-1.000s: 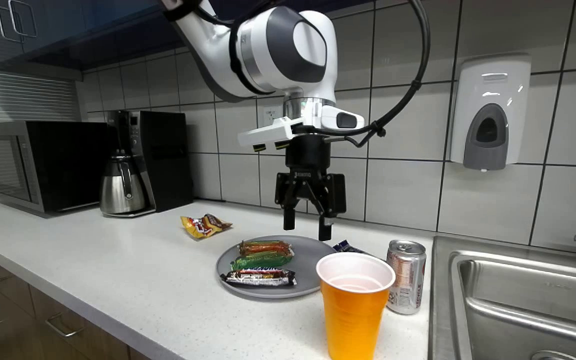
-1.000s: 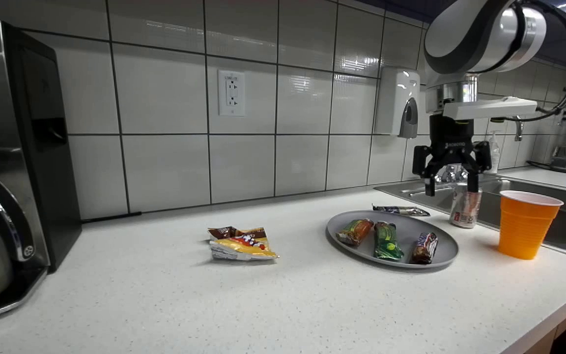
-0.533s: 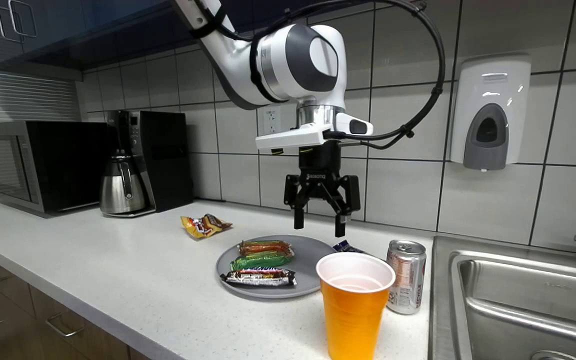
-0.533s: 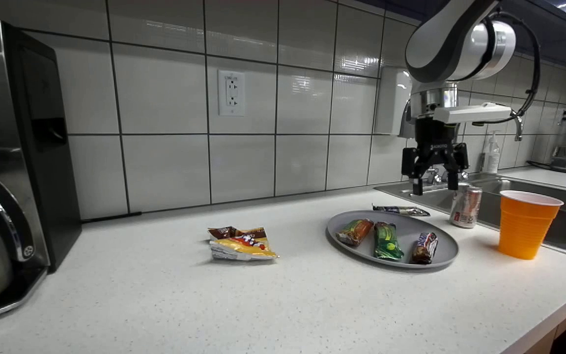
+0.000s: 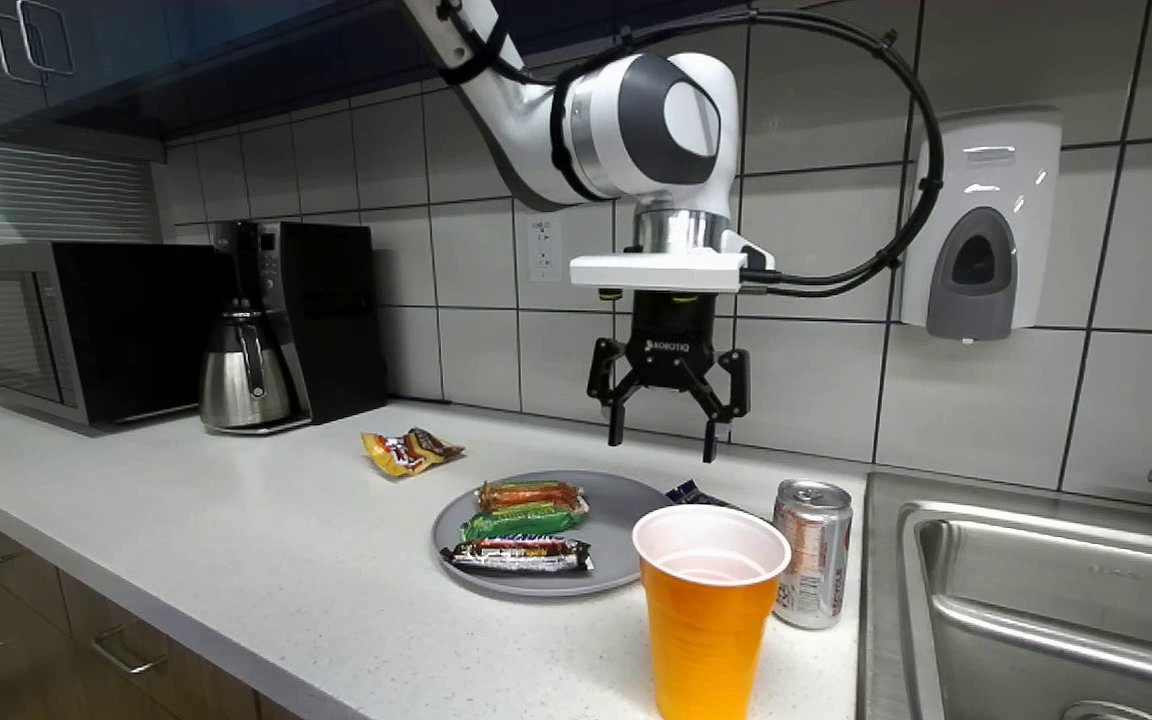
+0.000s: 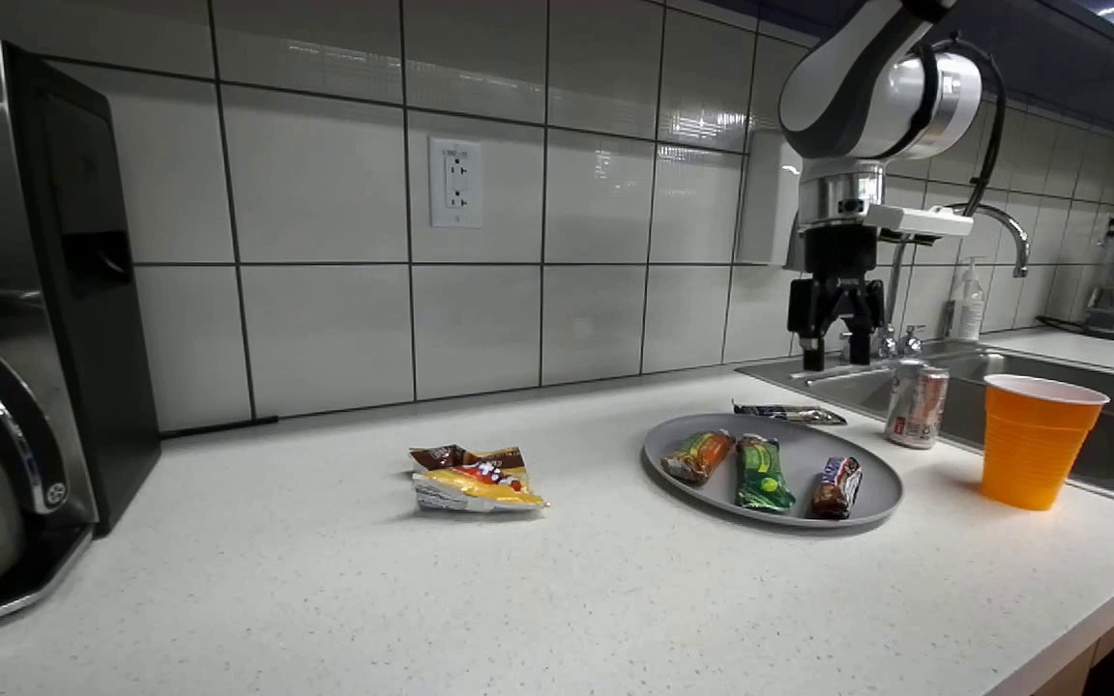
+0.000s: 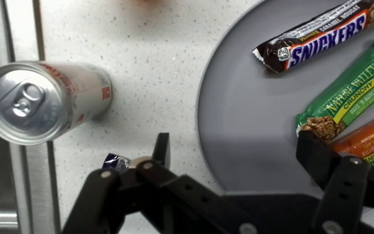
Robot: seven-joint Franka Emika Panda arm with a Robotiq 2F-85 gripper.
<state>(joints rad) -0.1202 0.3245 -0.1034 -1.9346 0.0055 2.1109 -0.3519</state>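
One gripper point(image 5: 663, 450) hangs above the counter point(image 5: 266, 540), fingers spread wide with a broad gap between them. Nearest below it, on the counter just beside the plate point(image 5: 626, 525) and toward the wall point(image 6: 475, 329), lies the blue bar point(image 6: 789, 414); in the wrist view one finger covers part of it. The plate carries an orange bar point(image 6: 699, 456), a green bar point(image 6: 762, 474) and a Snickers point(image 7: 323, 37), the green bar in the middle and close to the orange bar, the Snickers a little apart. A can point(image 5: 812, 560) stands upright near the sink point(image 5: 886, 580), and a cup point(image 5: 708, 640), also upright, near the can in both exterior views. Well apart from the plate, toward the coffee maker point(image 5: 331, 330), lies a yellow packet point(image 6: 480, 490). Beyond the coffee maker, in an exterior view, stands a microwave point(image 5: 141, 330); a soap dispenser point(image 5: 986, 215) is fixed to the wall.
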